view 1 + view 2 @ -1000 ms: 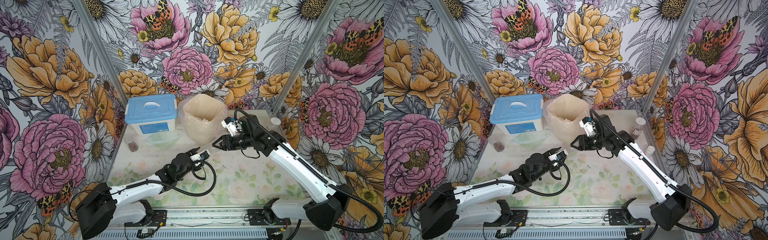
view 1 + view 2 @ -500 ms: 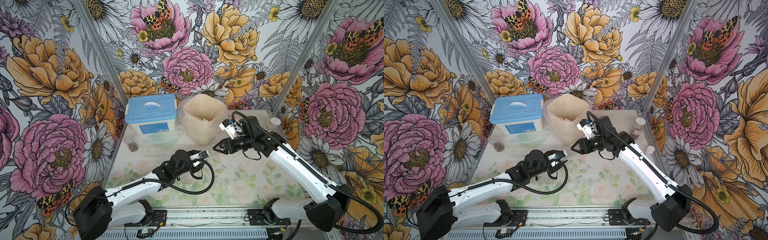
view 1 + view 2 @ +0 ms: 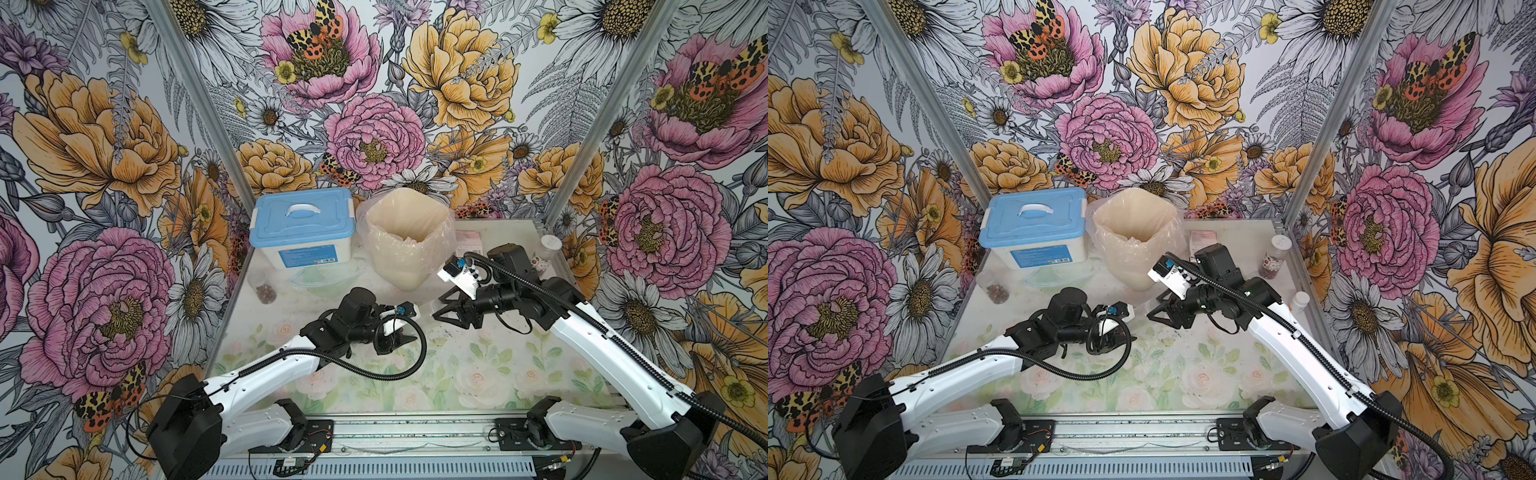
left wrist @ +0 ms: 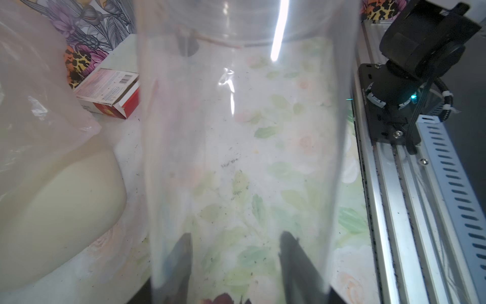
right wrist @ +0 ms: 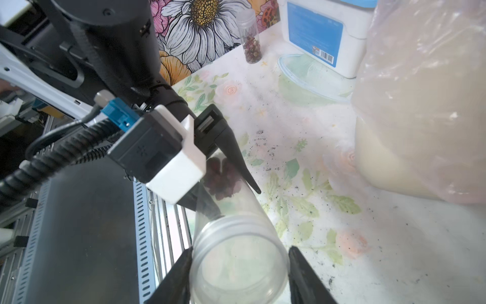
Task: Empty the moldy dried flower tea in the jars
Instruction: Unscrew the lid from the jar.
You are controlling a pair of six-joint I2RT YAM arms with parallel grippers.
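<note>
box lid (image 3: 303,216): light blue
bag (image 3: 409,232): cloudy cream
tabletop (image 3: 478,374): pale roses, green leaves
tea (image 5: 223,181): dark red-brown
walls (image 3: 104,145): pink, orange blooms
carton (image 4: 110,92): red, pink

Jar (image 4: 236,158) blurs across the left wrist view; its tea (image 4: 223,298) is cut by the edge

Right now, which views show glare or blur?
Left wrist view: the clear jar looms close and blurred, with a white glare streak. Right wrist view: its near end is soft, the plastic bag washed out. Both top views: sharp, evenly lit.
</note>
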